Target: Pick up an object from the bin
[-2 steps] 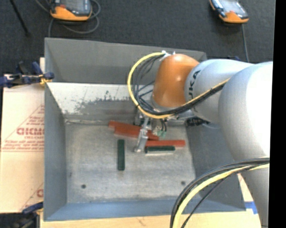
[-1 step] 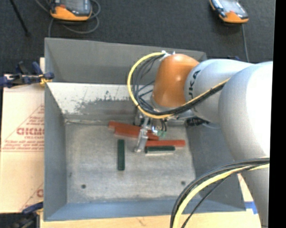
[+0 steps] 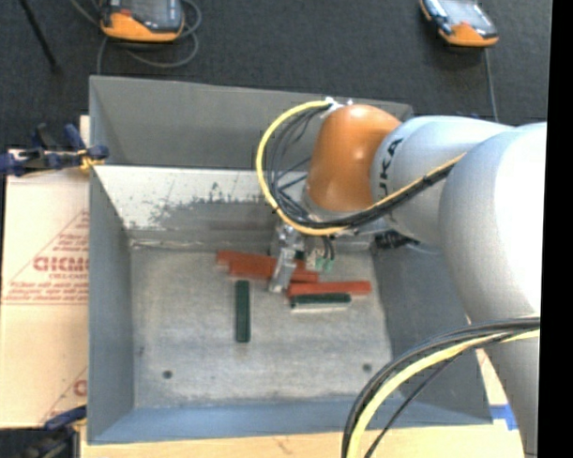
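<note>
- Grey metal bin (image 3: 108,292) with a few loose bars on its floor, all in the rear half, none heaped
- Arm (image 3: 457,182) stretched in from the right, with an orange cover (image 3: 343,164) and a loop of yellow cable (image 3: 267,152) at the wrist
- Hand (image 3: 283,270) was low in the bin, near the middle of the rear part, pointing down at the floor
- Could not tell whether the hand was wide or narrow, and nothing was visibly gripped
- Red-brown bar (image 3: 244,263) lay flat just left of the hand, its right end at or under the hand; contact unclear
- Red bar (image 3: 345,287) lay just right of the hand, lengthwise left to right
- Dark green bar (image 3: 320,297) lay right alongside the red bar on its near side, with a pale bar (image 3: 317,308) touching it below
- Another dark green bar (image 3: 241,312) lay on its own, lengthwise front to back, below the red-brown bar and apart from the hand
- Small green bit (image 3: 324,264) was by the hand's right side; could not tell what it was
</note>
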Action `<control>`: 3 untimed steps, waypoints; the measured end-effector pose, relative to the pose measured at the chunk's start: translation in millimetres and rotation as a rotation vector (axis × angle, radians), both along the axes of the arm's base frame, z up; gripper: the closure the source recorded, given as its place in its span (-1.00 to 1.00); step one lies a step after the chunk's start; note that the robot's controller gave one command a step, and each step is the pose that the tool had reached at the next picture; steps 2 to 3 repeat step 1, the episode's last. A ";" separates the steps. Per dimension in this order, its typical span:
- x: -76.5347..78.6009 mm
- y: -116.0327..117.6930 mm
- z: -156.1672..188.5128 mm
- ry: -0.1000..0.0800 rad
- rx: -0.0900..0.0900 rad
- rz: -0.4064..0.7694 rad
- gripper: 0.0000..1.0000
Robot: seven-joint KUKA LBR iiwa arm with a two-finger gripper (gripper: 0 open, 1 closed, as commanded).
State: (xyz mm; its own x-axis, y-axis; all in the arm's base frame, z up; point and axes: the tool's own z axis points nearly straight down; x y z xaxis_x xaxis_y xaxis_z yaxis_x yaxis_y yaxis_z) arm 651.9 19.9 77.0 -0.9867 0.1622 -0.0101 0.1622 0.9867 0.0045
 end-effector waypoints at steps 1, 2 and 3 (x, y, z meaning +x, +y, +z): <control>1.2 0.6 5.1 0.008 0.000 0.001 1.00; 1.2 0.6 5.1 0.008 0.000 0.001 1.00; 1.2 0.6 5.1 0.008 0.000 0.001 1.00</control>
